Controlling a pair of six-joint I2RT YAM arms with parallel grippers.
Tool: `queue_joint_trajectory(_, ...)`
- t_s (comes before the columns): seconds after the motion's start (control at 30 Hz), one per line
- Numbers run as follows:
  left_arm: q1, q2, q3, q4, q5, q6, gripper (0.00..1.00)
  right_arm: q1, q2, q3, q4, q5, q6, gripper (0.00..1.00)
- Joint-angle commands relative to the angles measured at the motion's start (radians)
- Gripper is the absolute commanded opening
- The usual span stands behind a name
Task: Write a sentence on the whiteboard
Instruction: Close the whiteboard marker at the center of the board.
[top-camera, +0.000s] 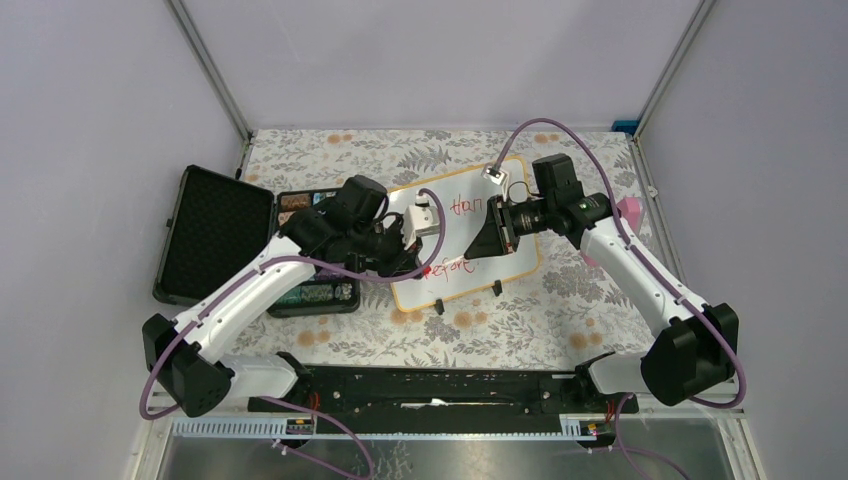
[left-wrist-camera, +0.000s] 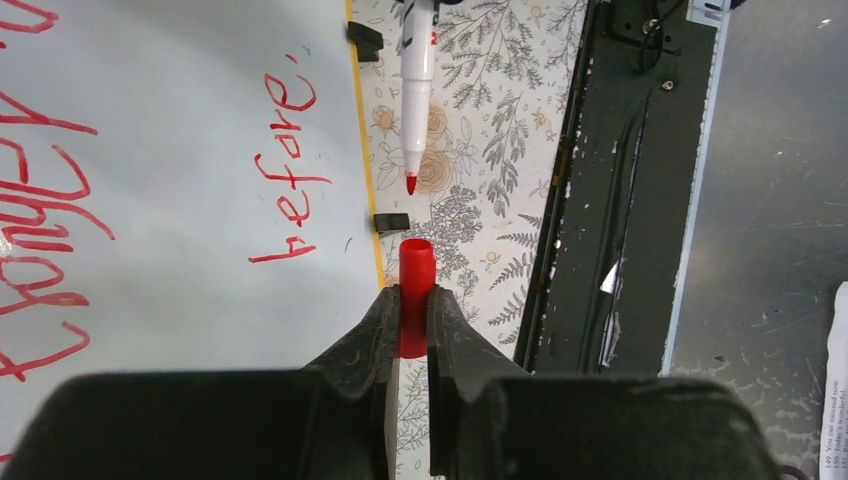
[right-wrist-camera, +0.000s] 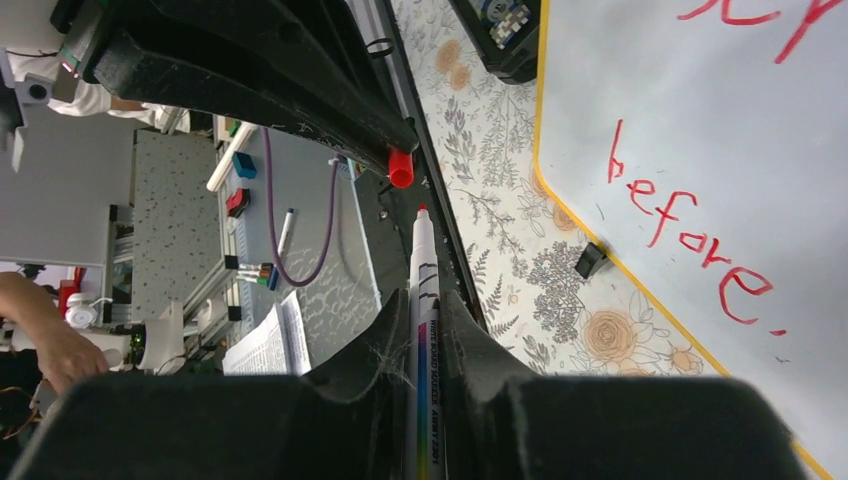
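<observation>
The left fingers are pinched tight on a small red plastic marker cap. The right fingers clamp a white red-tipped marker, its tip facing the cap and just apart from it. Under both, the rectangular glossy whiteboard with a thin tan wooden frame sits mid-way across the floral-patterned counter, bearing red handwriting that includes "before". An open black case lies to its left.
</observation>
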Motion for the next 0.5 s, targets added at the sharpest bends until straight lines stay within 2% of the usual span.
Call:
queue_joint_trajectory(0.0, -0.002, -0.026, 0.007, 0.022, 0.070, 0.018, 0.00, 0.013, -0.013, 0.038, -0.010, -0.063, -0.010, 0.00)
queue_joint_trajectory(0.47, -0.020, 0.000, 0.023, 0.031, 0.092, 0.016, 0.00, 0.026, -0.006, 0.038, 0.004, -0.092, 0.012, 0.00)
